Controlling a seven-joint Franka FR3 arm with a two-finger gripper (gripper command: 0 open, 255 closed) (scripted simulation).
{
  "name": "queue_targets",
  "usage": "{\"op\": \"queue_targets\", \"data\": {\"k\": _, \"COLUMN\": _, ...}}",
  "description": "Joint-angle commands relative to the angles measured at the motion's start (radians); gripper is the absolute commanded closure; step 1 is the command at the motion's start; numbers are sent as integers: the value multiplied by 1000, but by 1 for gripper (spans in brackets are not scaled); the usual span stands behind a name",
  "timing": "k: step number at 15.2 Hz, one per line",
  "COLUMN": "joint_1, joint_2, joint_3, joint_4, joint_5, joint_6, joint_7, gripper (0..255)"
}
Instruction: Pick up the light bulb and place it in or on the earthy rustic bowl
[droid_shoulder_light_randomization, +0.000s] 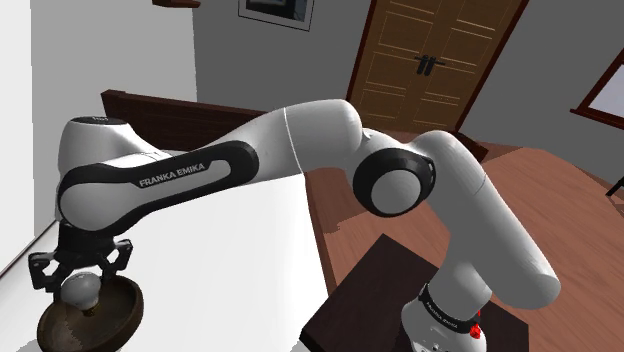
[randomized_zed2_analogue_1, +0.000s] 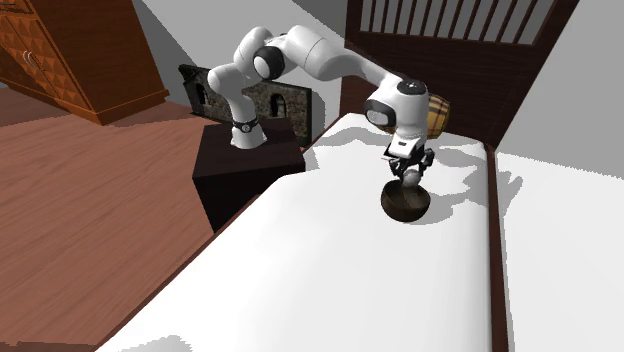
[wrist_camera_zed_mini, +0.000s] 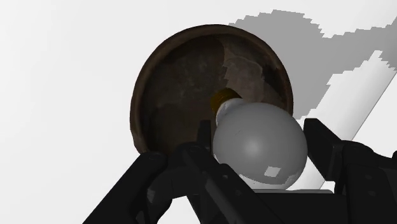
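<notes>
The black gripper (wrist_camera_zed_mini: 257, 137) is pinching the light bulb (wrist_camera_zed_mini: 259, 145). In the wrist view its two fingers (wrist_camera_zed_mini: 321, 145) are pressing against opposite flanks of the smooth grey glass globe, and the bulb's yellowish base is pointing away from the hand into the bowl (wrist_camera_zed_mini: 147, 76). In the shoulder view the bulb is hanging over the bowl's hollow with its base dipping below the rim; whether it is touching the bottom cannot be told. The bowl is round and dark brown, showing a rough, mottled, flaking inside and a thick, slightly uneven rim. It is sitting on the flat white bed top (randomized_zed2_analogue_1: 330, 270), at the shoulder view's 8 o'clock and the second exterior view's 3 o'clock. In the second exterior view the bowl is standing nearer the bed's 3 o'clock edge, where a narrow dark wooden rail (randomized_zed2_analogue_1: 493, 270) is running, than the 9 o'clock edge. A broad stretch of bare white surface is lying open from the bowl toward 7 o'clock. Toward 12 o'clock a dark slatted headboard (randomized_zed2_analogue_1: 440, 45) is rising, and a brown barrel-shaped object (randomized_zed2_analogue_1: 438, 113) is showing just behind the wrist. The glossy white arm (droid_shoulder_light_randomization: 300, 150) is reaching across from its dark box stand (randomized_zed2_analogue_1: 245, 170), which is standing just beside the bed's 9 o'clock edge on a reddish-brown plank floor (randomized_zed2_analogue_1: 90, 230).
</notes>
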Motion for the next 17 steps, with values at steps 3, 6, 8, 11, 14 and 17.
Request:
{"op": "queue_targets", "data": {"k": 3, "joint_1": 0, "joint_2": 8, "joint_3": 0, "joint_4": 0, "joint_5": 0, "joint_6": 9, "joint_7": -3, "gripper": 255}}
{"op": "queue_targets", "data": {"k": 6, "joint_1": 0, "joint_2": 8, "joint_3": 0, "joint_4": 0, "joint_5": 0, "joint_6": 9, "joint_7": -3, "gripper": 255}}
{"op": "queue_targets", "data": {"k": 8, "joint_1": 0, "joint_2": 8, "joint_3": 0, "joint_4": 0, "joint_5": 0, "joint_6": 9, "joint_7": -3, "gripper": 255}}
{"op": "queue_targets", "data": {"k": 11, "joint_1": 0, "joint_2": 8, "joint_3": 0, "joint_4": 0, "joint_5": 0, "joint_6": 9, "joint_7": -3, "gripper": 0}}
{"op": "queue_targets", "data": {"k": 14, "joint_1": 0, "joint_2": 8, "joint_3": 0, "joint_4": 0, "joint_5": 0, "joint_6": 9, "joint_7": -3, "gripper": 0}}
{"op": "queue_targets", "data": {"k": 17, "joint_1": -19, "joint_2": -62, "joint_3": 2, "joint_4": -26, "joint_5": 5, "joint_6": -38, "joint_7": -6, "gripper": 0}}
